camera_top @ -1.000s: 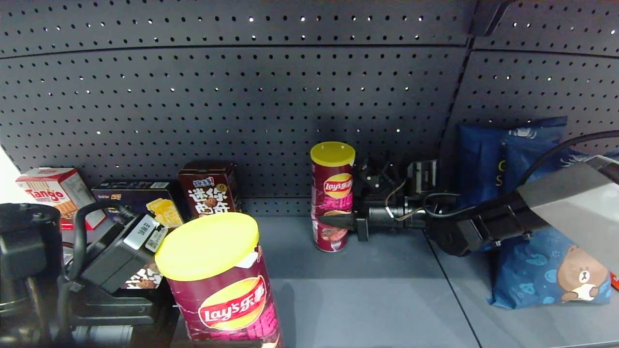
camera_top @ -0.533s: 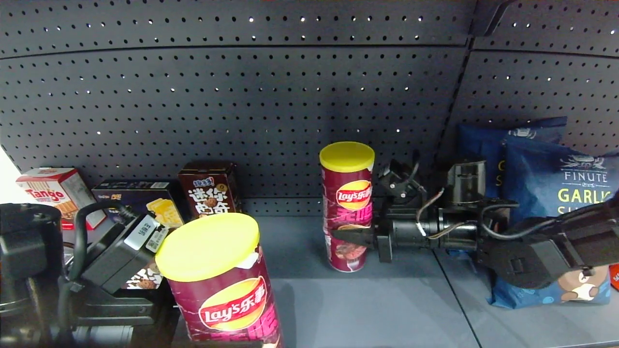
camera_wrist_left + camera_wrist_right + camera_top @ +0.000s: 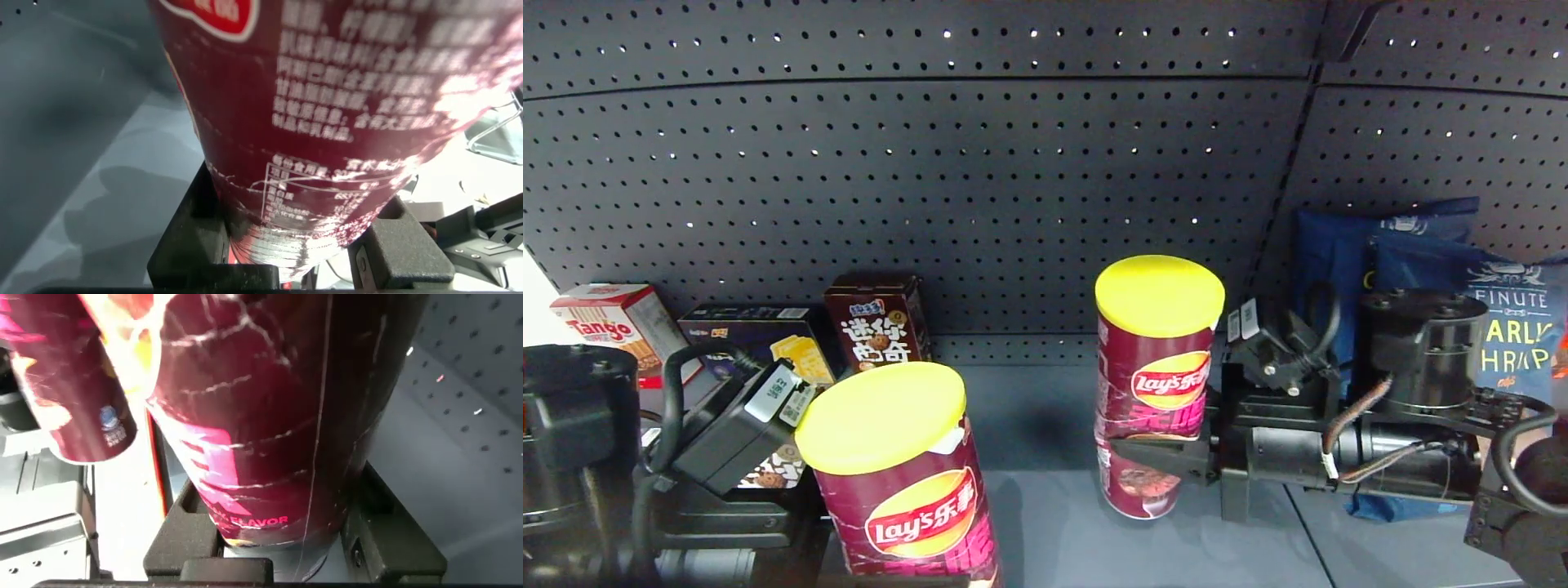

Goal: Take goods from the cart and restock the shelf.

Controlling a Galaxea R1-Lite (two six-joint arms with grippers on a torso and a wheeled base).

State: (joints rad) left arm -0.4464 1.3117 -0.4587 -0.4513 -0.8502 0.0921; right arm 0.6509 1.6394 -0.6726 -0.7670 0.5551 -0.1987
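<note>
Currently right gripper (image 3: pixel 1145 457) clamped low on right can (image 3: pixel 1156 359), upright above shelf (image 3: pixel 1029 392); base contact unclear, far finger hidden behind can. Left gripper (image 3: pixel 298 253) clenched round left can (image 3: pixel 907 490), at near left; can's bottom cut off.

right gripper (image 3: pixel 1147 451) withdrawn from pegboard (image 3: pixel 931 204), chip can (image 3: pixel 1156 359) carried forward

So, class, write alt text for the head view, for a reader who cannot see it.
The right gripper holds a yellow-lidded can upright at the grey shelf. A second can looms nearer on the left, with boxes at the back left and blue bags on the right.
</note>
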